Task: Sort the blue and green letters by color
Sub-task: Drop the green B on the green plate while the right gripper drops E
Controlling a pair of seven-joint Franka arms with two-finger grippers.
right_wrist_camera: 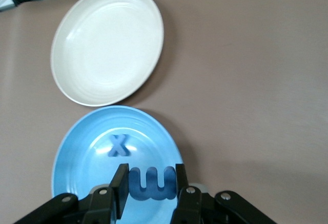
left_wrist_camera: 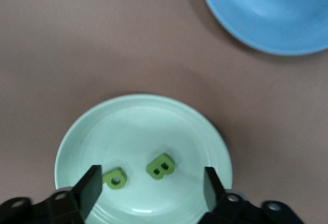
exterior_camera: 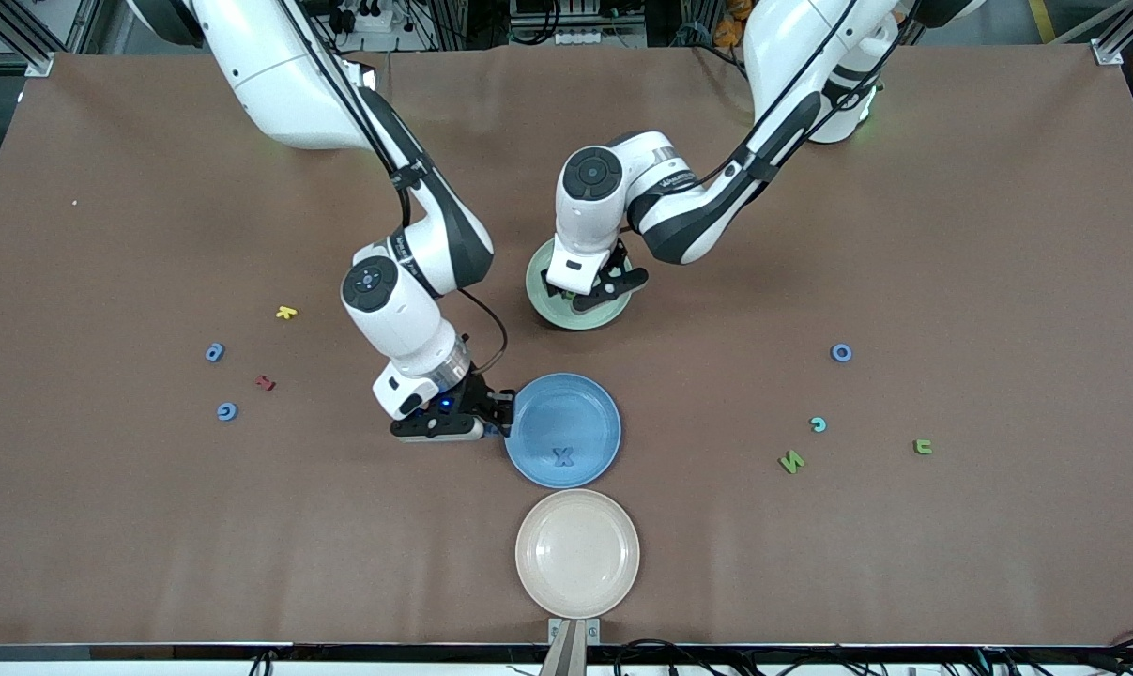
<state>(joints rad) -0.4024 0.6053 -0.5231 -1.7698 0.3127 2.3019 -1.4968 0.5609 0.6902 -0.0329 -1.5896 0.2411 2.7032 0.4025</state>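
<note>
While both arms are working over the plates in the front view, the sorting is looking roughly half done: the blue X (exterior_camera: 562, 457) is lying in the blue plate (exterior_camera: 592, 406), the left tool (exterior_camera: 602, 287) is hovering over the green plate (exterior_camera: 540, 302), and the right tool (exterior_camera: 502, 413) is hanging over the blue plate's rim toward the right arm's end. Out on the worktop (exterior_camera: 153, 526), two blue letters (exterior_camera: 214, 353) (exterior_camera: 227, 411) are waiting near the right arm's end beside a yellow letter (exterior_camera: 286, 313) and a dark red letter (exterior_camera: 265, 382), while a green N (exterior_camera: 791, 461), a green u (exterior_camera: 922, 447), a teal piece (exterior_camera: 818, 424) and a blue ring-shaped letter (exterior_camera: 840, 353) are sitting toward the left arm's end. The cream plate (exterior_camera: 613, 582), nearest the camera, is holding nothing. Turning to the left wrist view, the left tool's fingers (left_wrist_camera: 91, 189) are standing wide apart with nothing between them, and a green B (left_wrist_camera: 161, 166) and a green P (left_wrist_camera: 115, 178) are resting in the green plate (left_wrist_camera: 195, 131). Closing with the right wrist view, the right tool (right_wrist_camera: 149, 189) is clamping a blue m (right_wrist_camera: 152, 182) over the blue plate (right_wrist_camera: 77, 152), so I judge it is about to drop it in beside the X (right_wrist_camera: 119, 145).
</note>
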